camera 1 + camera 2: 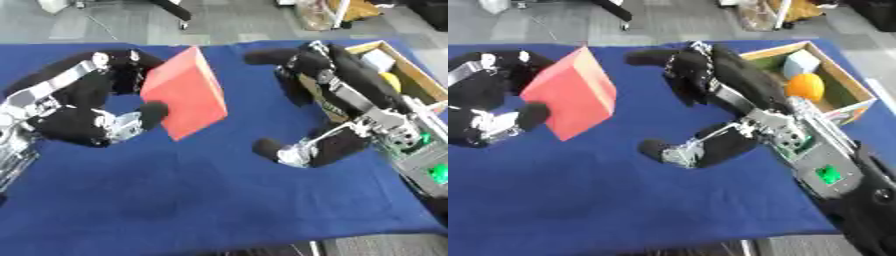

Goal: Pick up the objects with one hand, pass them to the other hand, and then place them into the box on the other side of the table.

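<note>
A: Where is the red box (184, 92) sitting?

B: It is off the counter (201, 200), held tilted on one corner above the blue cloth, well to the left of the cardboard box (846, 85). The left robot hand (96, 107) has it: the thumb presses the lower near face and the fingers curl round the far edge behind it.

A: So that robot hand is clamped on it?

B: Yes, it pinches the red box between thumb and fingers.

A: And the right robot hand (702, 107)?

B: It is spread wide and holds nothing. Its fingers reach out on the far side and its thumb sticks out nearer the camera, both pointing away from the cardboard box toward the red box. There is a clear gap of blue cloth between them and the red box, so they are not touching.

A: How close is that arm to the cardboard box?

B: The forearm lies just beside the cardboard box's near-left wall; in the left eye view it covers part of that wall.

A: What is inside the cardboard box?

B: An orange ball-shaped thing (805, 86) toward the near side and a pale, whitish block (801, 62) behind it, toward the far wall. They look close together; I cannot tell whether they touch.
</note>
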